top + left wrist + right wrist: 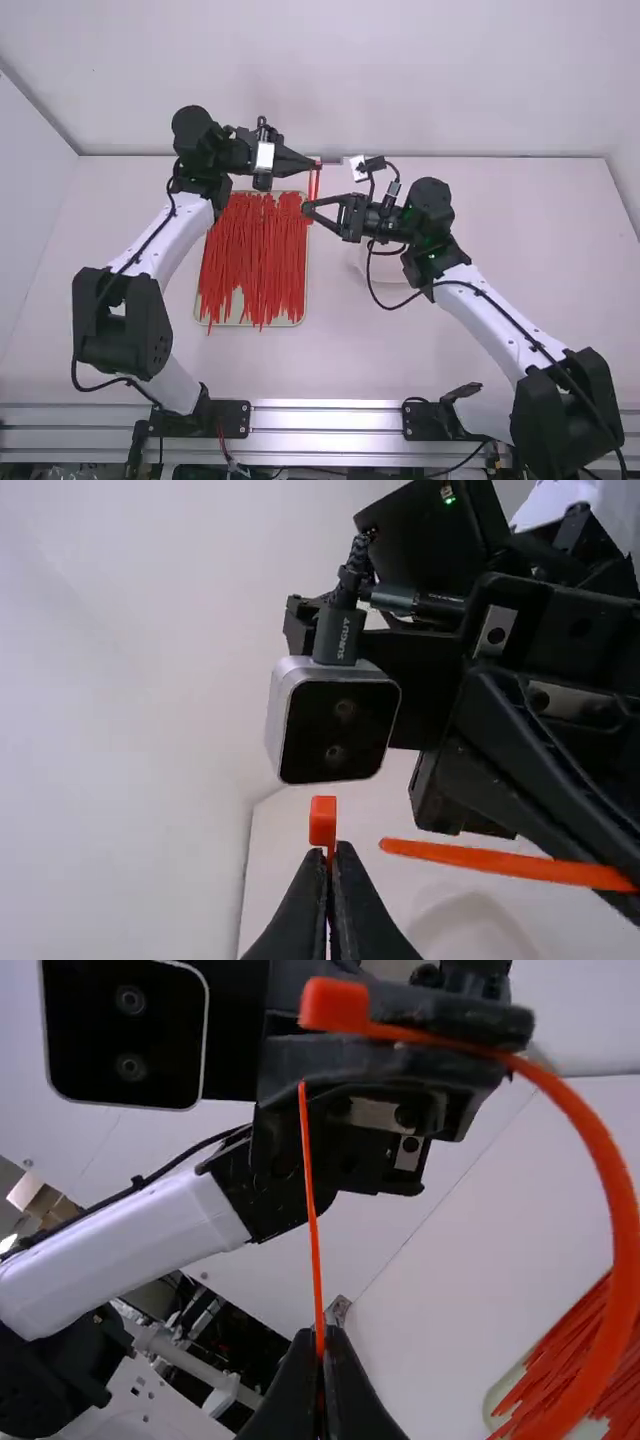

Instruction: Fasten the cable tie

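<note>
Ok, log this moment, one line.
left gripper: shut on cable tie near head | right gripper: shut on its tail | tail unthreaded

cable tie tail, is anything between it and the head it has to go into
Nothing visible does. The right gripper pinches the tail, which runs on toward the head held in the left gripper. No other object lies between the tail's end and the head.
</note>
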Available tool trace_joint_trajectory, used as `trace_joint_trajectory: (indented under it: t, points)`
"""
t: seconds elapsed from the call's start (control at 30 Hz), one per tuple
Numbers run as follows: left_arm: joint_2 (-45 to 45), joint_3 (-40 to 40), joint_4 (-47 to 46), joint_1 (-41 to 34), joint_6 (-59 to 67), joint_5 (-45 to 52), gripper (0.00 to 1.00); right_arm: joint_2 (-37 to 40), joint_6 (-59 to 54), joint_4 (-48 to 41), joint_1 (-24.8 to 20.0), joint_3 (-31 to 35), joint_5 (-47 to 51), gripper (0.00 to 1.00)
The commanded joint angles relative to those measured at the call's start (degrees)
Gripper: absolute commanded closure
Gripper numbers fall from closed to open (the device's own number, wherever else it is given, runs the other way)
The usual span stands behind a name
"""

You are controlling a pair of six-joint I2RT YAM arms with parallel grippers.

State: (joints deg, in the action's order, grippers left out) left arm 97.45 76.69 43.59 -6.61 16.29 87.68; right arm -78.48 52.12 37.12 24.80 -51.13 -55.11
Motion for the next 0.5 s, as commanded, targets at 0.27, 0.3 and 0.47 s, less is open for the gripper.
trace_joint_trajectory:
  t: [0.27, 0.3, 0.47]
  points:
    - [0.15, -0.26, -0.66, 0.15, -0.13, -1.79, 0.98, 0.13, -0.15, 0.15, -0.83, 0.59, -0.5, 1.0]
    - [0.15, -0.26, -0.55, 0.15, -0.2, -1.81, 0.98, 0.13, -0.15, 0.13, -1.03, 0.59, -0.52, 1.0]
    - [0.15, -0.26, -0.02, 0.09, -0.35, -1.66, 0.98, 0.13, -0.13, 0.13, -1.79, 0.61, -0.55, 1.0]
